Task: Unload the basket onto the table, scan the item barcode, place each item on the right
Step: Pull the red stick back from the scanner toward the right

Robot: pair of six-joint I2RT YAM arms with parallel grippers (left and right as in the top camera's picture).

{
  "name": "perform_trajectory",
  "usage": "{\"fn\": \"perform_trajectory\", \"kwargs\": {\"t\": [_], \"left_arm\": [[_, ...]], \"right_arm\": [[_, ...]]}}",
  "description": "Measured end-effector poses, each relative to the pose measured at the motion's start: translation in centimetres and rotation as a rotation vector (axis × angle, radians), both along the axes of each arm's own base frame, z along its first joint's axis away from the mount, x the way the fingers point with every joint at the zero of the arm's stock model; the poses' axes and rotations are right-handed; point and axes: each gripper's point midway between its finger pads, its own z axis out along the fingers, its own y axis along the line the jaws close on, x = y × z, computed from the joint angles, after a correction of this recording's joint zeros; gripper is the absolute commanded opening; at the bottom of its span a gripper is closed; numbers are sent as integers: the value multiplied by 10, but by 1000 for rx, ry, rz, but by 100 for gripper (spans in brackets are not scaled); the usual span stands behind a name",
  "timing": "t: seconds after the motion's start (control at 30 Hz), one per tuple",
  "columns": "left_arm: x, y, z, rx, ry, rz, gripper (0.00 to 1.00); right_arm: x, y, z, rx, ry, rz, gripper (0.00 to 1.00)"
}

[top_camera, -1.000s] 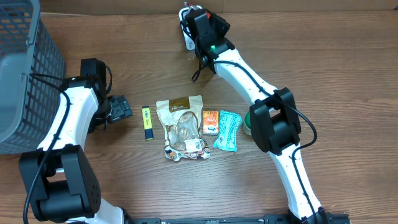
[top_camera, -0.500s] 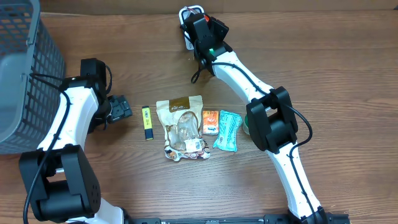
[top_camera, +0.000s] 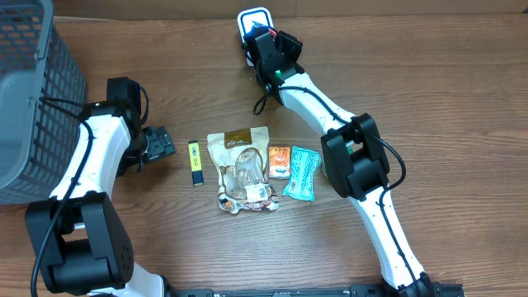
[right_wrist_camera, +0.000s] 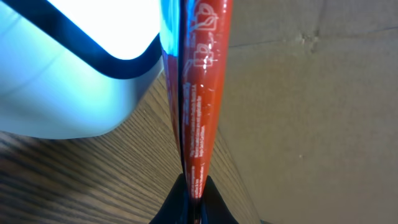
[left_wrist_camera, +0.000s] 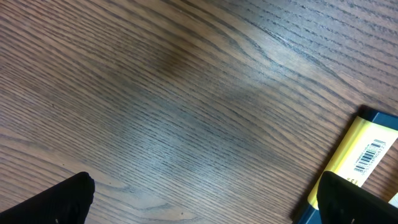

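Overhead, top centre of the frame: right claw (top_camera: 264, 35) clamped tight on a thin red packet (top_camera: 266, 30), just beside the white scanner (top_camera: 253, 18). Right wrist view: red packet edge-on, upright through the middle of the frame, pinched at its lower end between the dark fingertips (right_wrist_camera: 180, 208); small white print along one face. Scanner lit pale blue across the upper left of that view, close by the packet's flat side; touching or not, cannot tell.

Left of centre in the overhead view: left claw (top_camera: 159, 142) spread wide, gripping nothing, low over the wood-grain counter (top_camera: 462, 107), near a slim yellow item (top_camera: 195, 162). Left wrist view: one dark fingertip in each lower corner, bare counter between, yellow item with its barcode at the lower right edge.

Centre of the overhead frame, side by side: brown snack pouch (top_camera: 242, 169), orange packet (top_camera: 279, 162), teal packet (top_camera: 303, 173). Upper left corner: grey mesh basket (top_camera: 33, 91).
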Motion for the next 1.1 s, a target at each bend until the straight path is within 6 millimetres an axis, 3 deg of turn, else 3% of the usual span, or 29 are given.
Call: {"fn": "perform_trajectory", "kwargs": {"t": [0.43,0.53,0.63,0.73,0.8,0.83,0.9,1.0,1.1], "left_arm": [[0,0,0,0,0,0,100],[0,0,0,0,0,0,100],[0,0,0,0,0,0,100],[0,0,0,0,0,0,100],[0,0,0,0,0,0,100],[0,0,0,0,1,0,100],[0,0,0,0,-1,0,100],[0,0,0,0,0,0,100],[0,0,0,0,0,0,100]], "right_arm": [[-8,-11,7,11,-7,-70,3],[-22,-16,24,14,48,-75,3],[-36,-22,62,67,45,-95,3],[-62,-38,115,143,50,-133,3],[-96,-64,158,218,77,-191,3],[-99,-68,162,223,78,-196,3],[-130,-94,182,306,131,-255,3],[-165,-126,177,374,275,-336,3],[-191,-156,151,454,447,-438,3]]}}
